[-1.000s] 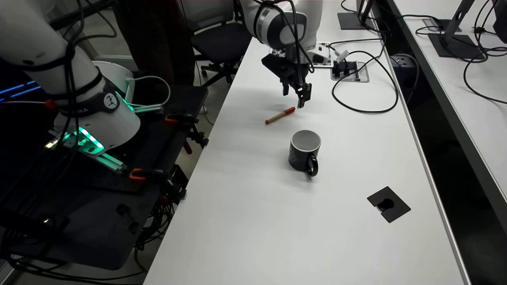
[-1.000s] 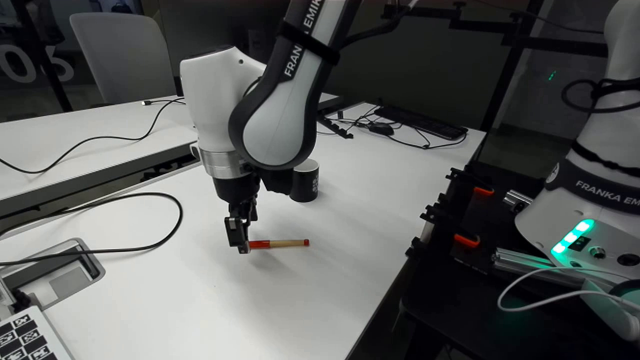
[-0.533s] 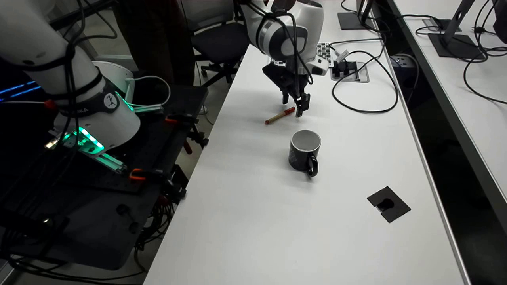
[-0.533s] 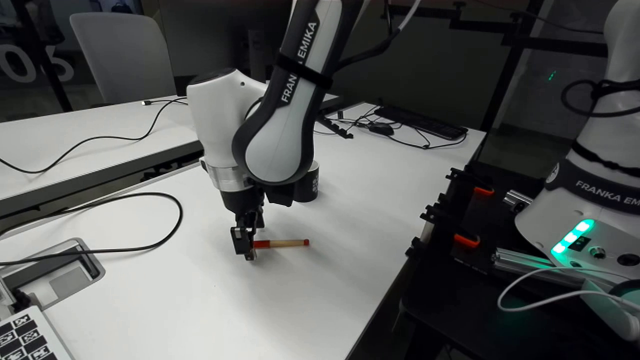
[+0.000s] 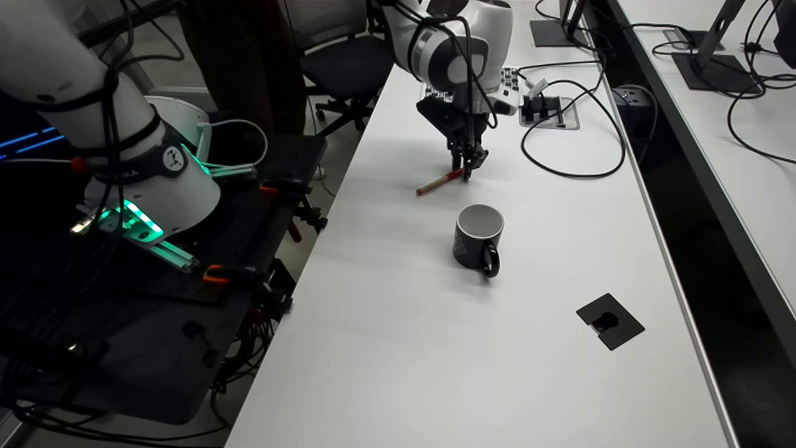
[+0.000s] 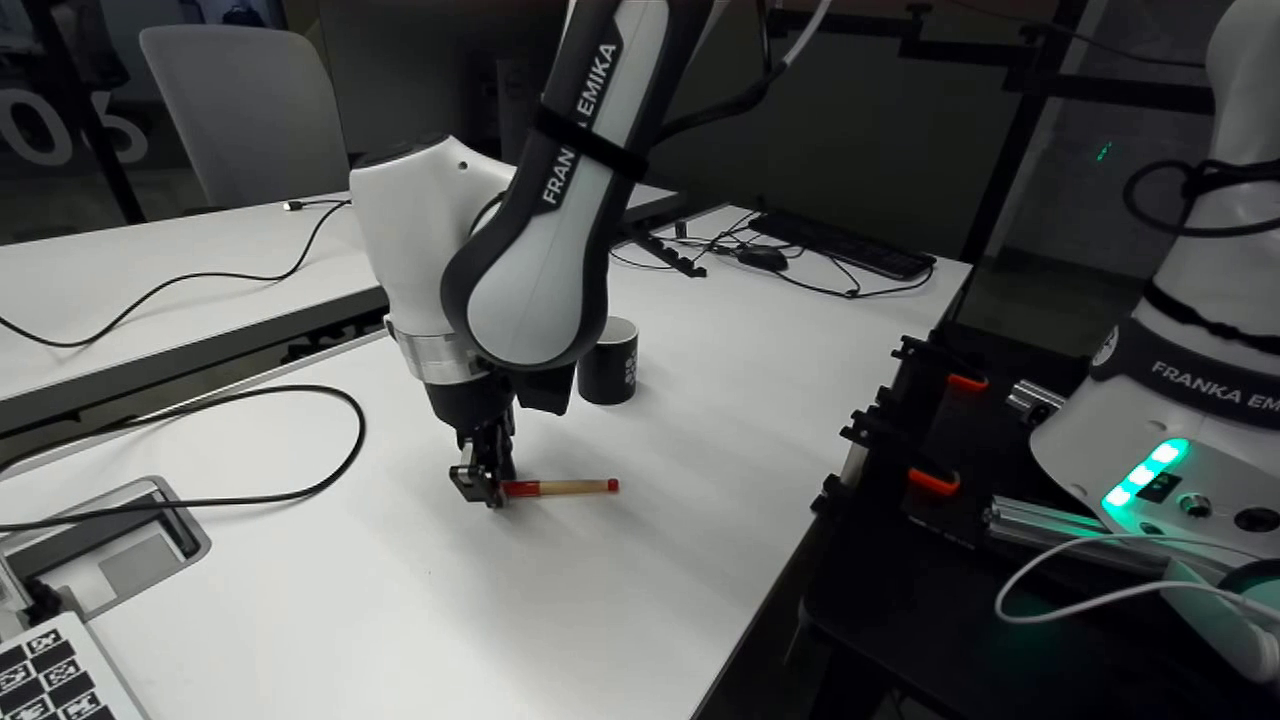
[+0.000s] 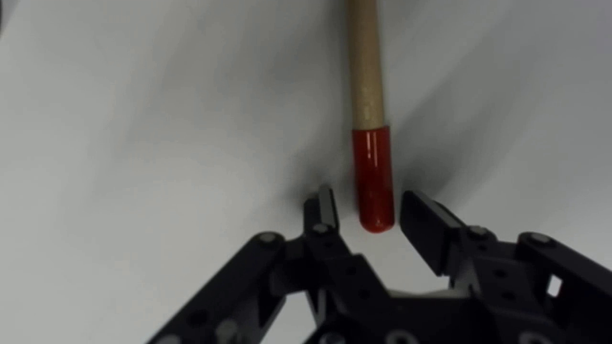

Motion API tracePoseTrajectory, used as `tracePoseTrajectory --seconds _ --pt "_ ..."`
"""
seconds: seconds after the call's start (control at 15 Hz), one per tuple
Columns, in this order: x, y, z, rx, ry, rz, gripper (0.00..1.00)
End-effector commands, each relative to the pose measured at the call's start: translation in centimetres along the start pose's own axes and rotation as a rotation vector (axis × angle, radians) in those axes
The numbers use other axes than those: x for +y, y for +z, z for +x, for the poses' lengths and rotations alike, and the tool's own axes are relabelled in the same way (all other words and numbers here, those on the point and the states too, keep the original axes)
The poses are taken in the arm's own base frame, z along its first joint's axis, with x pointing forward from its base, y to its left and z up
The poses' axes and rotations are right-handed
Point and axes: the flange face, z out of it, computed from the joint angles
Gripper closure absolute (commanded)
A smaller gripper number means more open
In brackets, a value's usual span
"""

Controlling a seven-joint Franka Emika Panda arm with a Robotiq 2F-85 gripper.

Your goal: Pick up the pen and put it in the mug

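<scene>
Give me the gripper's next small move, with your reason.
Probably close the gripper on the pen: in the wrist view its fingers stand on either side of the red end, a gap shows beside one finger, and the pen lies on the table, not yet gripped.

In both exterior views a long, smooth white table [image 5: 385,361] stretches up from the bottom of the frame, soft shadows [image 5: 469,289] on it, and a dark gap [image 5: 703,261] parts it from another white table [image 5: 671,12]. In an exterior view, a black table [image 5: 149,348] stands at left over grey floor [image 5: 339,155], two thin blue light strips [image 5: 18,140] at the frame's edge; a black-seated office chair [image 5: 345,65] stands upper middle. In an exterior view, a pale grey, round-backed chair [image 6: 245,105] stands upper left, large white characters [image 6: 62,140] at the frame's edge; a dim, dark wall or panel [image 6: 850,140] fills the upper middle.
</scene>
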Motion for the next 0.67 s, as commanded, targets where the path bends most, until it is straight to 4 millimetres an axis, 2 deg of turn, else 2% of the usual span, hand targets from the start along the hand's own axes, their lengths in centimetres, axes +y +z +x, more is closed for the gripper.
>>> tracePoseTrajectory --seconds 0.0,0.07,0.13,0.27,0.6 --pt "-0.02 0.37 0.67 -0.011 0.017 -0.024 0.88" --pt "-0.05 0.32 0.73 -0.011 0.02 -0.025 0.97" --pt "-0.04 0.23 0.8 -0.01 0.022 -0.026 1.0" --pt "0.07 0.23 0.84 -0.011 0.026 -0.029 0.95" --pt "0.04 -0.6 0.95 0.025 0.039 -0.041 0.95"
